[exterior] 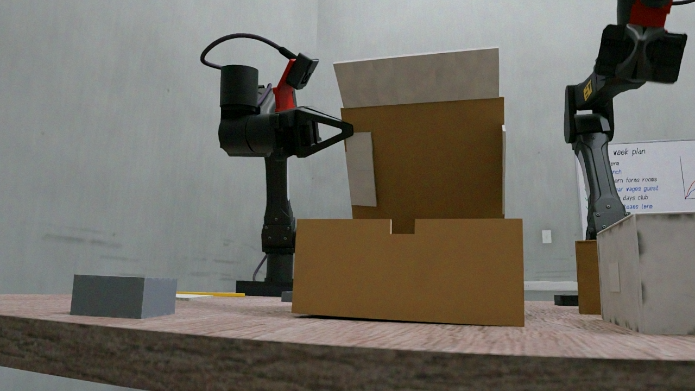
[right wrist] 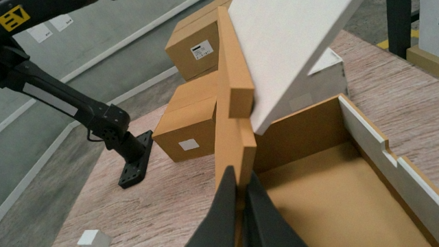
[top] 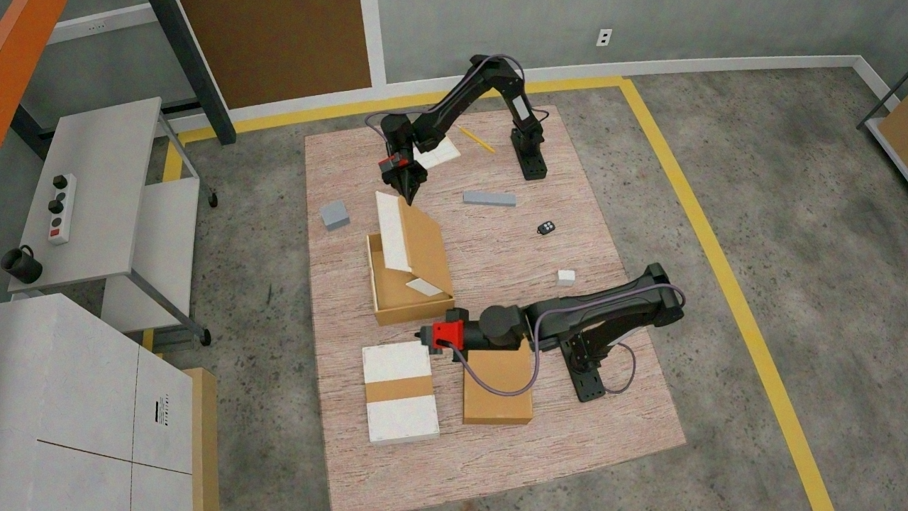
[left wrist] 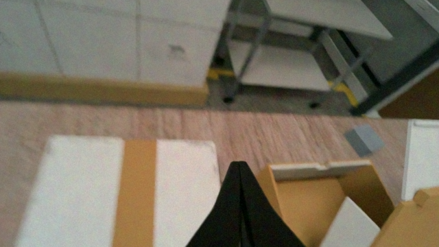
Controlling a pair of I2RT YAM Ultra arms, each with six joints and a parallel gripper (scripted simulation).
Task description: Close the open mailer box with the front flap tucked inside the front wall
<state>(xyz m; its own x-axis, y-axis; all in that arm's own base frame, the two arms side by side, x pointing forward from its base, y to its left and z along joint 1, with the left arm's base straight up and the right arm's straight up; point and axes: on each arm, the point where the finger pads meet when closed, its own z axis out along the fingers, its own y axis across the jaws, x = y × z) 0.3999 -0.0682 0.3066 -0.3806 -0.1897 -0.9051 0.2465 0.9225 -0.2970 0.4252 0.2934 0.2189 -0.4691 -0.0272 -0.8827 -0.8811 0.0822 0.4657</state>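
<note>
The mailer box (top: 416, 312) (exterior: 408, 277) (left wrist: 310, 195) (right wrist: 343, 192) sits open on the table; the part of its floor that shows is bare. Its lid (top: 426, 241) (exterior: 432, 155) stands steeply raised. The white-lined front flap (top: 392, 235) (exterior: 422, 80) (left wrist: 420, 151) (right wrist: 281, 41) angles off the lid's top. One side flap (top: 423, 286) (exterior: 504, 170) (left wrist: 353, 223) sticks inward; the other side flap (exterior: 361, 170) is by my right gripper (top: 409, 203) (exterior: 351, 130) (right wrist: 241, 173), which is shut on the lid's side edge. My left gripper (top: 417, 334) (left wrist: 238, 170) is shut and empty, above the table beside the box.
A white box (top: 396, 362) (exterior: 656, 272) (left wrist: 185, 178) and a brown box (top: 498, 394) (right wrist: 188, 123) stand beyond the left arm. A grey block (top: 334, 214) (exterior: 106, 296) (left wrist: 364, 138), grey bar (top: 489, 199), key fob (top: 545, 227), white cube (top: 565, 277) and pencil (top: 476, 139) lie around.
</note>
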